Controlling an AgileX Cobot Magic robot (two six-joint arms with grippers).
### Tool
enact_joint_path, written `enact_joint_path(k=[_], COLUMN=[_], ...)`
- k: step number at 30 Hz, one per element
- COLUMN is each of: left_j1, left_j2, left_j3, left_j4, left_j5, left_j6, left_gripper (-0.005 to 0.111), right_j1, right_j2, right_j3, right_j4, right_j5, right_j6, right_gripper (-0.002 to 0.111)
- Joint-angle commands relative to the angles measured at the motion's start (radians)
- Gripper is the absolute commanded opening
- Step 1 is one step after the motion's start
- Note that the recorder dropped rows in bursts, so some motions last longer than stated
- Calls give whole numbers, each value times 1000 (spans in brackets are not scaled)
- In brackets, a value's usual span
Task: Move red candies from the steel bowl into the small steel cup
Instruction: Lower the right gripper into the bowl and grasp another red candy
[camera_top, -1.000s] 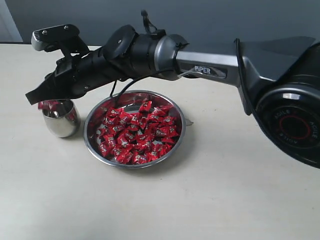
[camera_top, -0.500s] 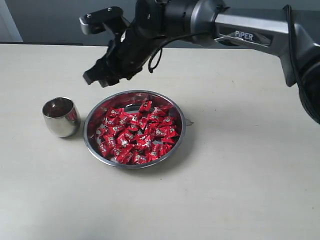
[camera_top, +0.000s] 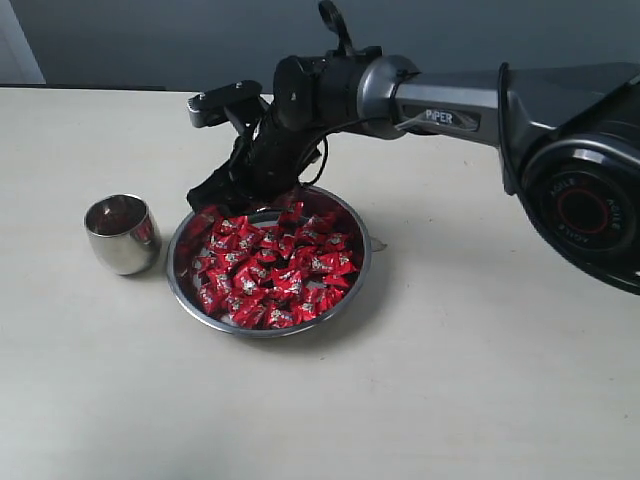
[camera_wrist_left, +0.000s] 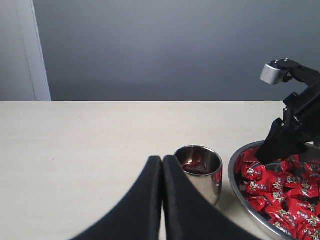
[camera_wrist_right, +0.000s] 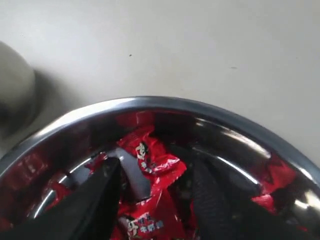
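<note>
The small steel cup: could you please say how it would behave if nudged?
The small steel cup has rounded sides, so it may rock or tip. Its polished surface probably slides easily on the smooth table. Holding little, it is likely light.

My left gripper (camera_wrist_left: 161, 160) has its black fingers pressed flat together. Just beyond their tips stands the small, rounded, shiny steel cup (camera_wrist_left: 200, 176), with red showing inside it. Close on its right sits the wide shallow steel bowl (camera_wrist_left: 234, 176), heaped with red crinkle-wrapped candies (camera_wrist_left: 280, 187). The black right gripper (camera_wrist_left: 276, 146) dips in at the bowl's far rim. Everything rests on a pale table (camera_wrist_left: 75, 150).
</note>
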Motion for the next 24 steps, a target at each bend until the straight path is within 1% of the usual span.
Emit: enact_joint_path(k=[1,8,12,24], left_j1=[-5,-5,-5,-5], left_j2=[-5,-5,-5,-5], left_j3=[1,1,1,1], left_j4=[0,0,0,0], left_j5=[-6,-6,-6,-6], left_j6=[-4,-4,-4,-4], left_gripper=[0,0,0,0], right_j1=[0,26,40,40], right_j2=[14,19,42,66], right_j3=[-4,-4,-4,-4], right_j4=[31,35,37,8], right_j5=[-26,-90,-93,-99], right_j6=[-11,-18,-37,-37], right_gripper=[45,45,45,45])
